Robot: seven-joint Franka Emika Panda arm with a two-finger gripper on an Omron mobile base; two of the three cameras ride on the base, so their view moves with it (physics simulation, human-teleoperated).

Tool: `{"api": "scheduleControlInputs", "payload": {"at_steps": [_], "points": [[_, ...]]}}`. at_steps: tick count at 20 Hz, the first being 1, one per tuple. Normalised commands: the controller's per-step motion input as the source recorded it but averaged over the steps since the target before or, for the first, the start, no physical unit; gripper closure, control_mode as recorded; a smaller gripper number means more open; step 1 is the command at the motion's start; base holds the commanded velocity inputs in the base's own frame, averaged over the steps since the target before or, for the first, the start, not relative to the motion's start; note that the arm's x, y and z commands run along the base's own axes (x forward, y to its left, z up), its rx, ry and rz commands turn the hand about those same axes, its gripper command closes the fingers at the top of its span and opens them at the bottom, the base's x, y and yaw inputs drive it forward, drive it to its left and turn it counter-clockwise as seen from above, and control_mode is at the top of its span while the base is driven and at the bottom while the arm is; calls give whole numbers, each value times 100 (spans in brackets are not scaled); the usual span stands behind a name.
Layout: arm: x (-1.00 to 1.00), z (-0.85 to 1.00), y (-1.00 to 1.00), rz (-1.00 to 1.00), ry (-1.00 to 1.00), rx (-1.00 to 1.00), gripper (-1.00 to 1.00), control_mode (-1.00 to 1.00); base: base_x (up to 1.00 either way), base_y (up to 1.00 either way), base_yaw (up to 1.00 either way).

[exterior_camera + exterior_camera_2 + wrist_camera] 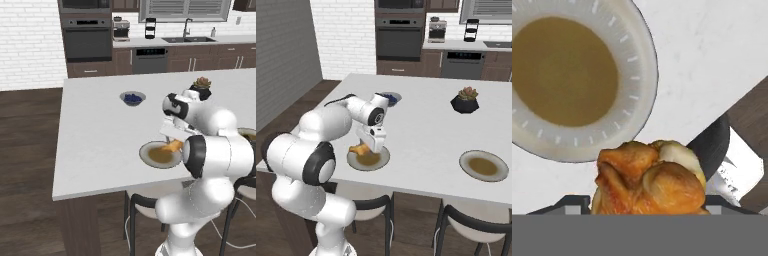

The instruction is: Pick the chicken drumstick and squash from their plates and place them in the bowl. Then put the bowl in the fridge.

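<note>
two plates on worktop (pixel 95 130): near plate (pixel 150 155) now bare in hand view, far plate (pixel 484 165) well apart to right, centre looks bare. drumstick (pixel 649 177) clamped in fingers, held low, barely above near plate's edge. gripper (pixel 367 147) hangs over plate rim. judgement: carry to bowl comes next. blueberry bowl (pixel 132 98) and plant pot (pixel 464 102) stand beyond.

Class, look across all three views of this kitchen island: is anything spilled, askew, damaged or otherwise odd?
Nothing looks spilled or damaged. The one thing off its place is the chicken drumstick, held low in the gripper above its plate, now bare. The other plate, blueberry bowl and plant pot sit upright on the counter.
</note>
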Motion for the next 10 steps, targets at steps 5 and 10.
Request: {"api": "scheduleControlInputs", "payload": {"at_steps": [5,10], "points": [[-100,87,6,13,-2,1,100,-100,0,0,0],[-79,60,12,1,-10,3,100,-100,0,0,0]]}}
